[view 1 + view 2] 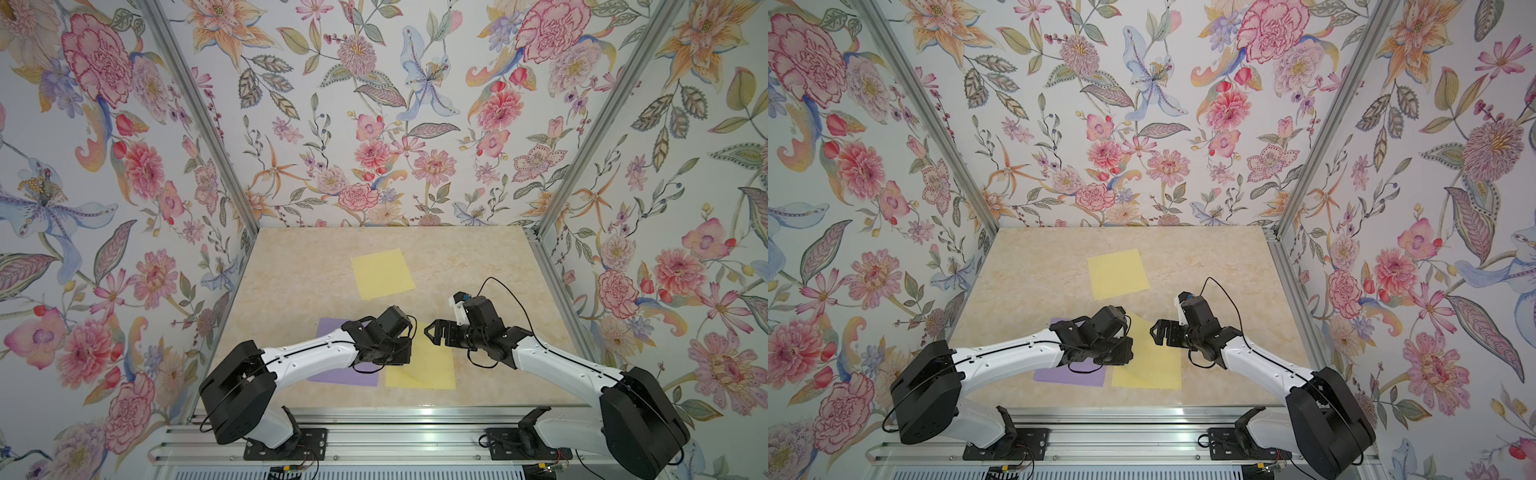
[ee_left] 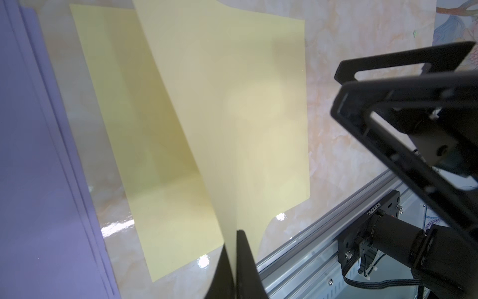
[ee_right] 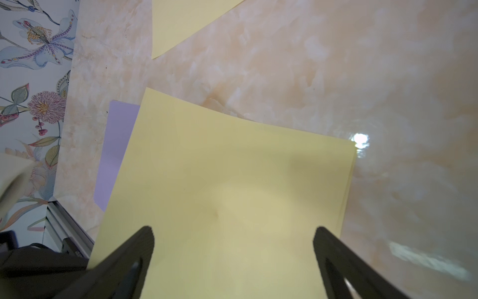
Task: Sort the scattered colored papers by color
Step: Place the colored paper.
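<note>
Left wrist: yellow sheet clamped in left end effector.

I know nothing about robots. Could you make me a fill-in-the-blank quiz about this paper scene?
The left end effector pinches a lifted sheet coloured ___.
The right end effector has jaws standing ___.
The stack partly under the left arm is ___.
Missing words: yellow; open; purple.

On the table, the far paper lies about mid-width. Near the front edge, a paper stack lies left, a flat sheet just beside it on the right, and a lifted sheet above that.
</note>
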`<state>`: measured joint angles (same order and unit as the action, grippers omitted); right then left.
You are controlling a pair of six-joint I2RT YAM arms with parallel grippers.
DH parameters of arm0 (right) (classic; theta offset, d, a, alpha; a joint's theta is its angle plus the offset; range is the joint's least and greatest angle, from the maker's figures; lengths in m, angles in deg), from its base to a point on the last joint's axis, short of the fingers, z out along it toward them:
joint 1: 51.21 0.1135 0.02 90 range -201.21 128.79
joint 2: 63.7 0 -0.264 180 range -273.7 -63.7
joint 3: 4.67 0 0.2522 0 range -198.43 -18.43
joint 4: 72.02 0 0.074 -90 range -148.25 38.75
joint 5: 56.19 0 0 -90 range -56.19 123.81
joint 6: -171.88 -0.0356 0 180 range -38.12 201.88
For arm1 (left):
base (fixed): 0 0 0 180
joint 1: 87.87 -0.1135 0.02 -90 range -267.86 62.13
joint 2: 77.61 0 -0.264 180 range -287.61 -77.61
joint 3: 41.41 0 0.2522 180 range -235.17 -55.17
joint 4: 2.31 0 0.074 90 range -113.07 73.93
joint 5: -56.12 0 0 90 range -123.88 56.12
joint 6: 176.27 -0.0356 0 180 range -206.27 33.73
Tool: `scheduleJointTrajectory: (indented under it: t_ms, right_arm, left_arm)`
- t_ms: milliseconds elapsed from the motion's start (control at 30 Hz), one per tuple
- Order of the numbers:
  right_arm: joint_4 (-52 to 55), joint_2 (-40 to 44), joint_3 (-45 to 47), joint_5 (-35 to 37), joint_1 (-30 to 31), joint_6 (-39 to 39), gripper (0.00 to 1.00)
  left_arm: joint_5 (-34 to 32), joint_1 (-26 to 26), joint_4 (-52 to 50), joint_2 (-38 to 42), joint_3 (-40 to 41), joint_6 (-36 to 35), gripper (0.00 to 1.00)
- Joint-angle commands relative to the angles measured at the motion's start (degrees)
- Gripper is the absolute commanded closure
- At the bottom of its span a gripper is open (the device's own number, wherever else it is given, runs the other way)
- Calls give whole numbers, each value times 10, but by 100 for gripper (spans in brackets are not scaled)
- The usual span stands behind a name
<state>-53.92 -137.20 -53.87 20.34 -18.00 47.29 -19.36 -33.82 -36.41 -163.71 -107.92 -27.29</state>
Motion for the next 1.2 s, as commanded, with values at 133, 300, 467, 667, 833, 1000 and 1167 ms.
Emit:
scheduleJointTrajectory:
  t_ms: [133,300,467,667,833,1000,1167]
  right_arm:
    - [-42,-33,6,2,10,-3,0]
    - [-59,-71,-5,2,11,1,0]
    - [-57,-98,-24,6,11,13,0]
    - [-57,-121,-28,8,10,20,0]
    - [-60,-124,-19,7,11,14,0]
    - [-68,-127,-10,4,11,7,0]
    - [-68,-124,-8,4,11,7,0]
  left_arm:
    - [-13,9,-9,6,5,3,100]
    - [-6,8,-11,5,-2,1,100]
    - [-1,10,-12,4,-6,3,100]
    - [2,15,-15,-2,-14,3,100]
    - [8,19,-20,-7,-24,3,100]
    - [12,20,-22,-14,-29,0,100]
    - [13,21,-25,-15,-29,1,100]
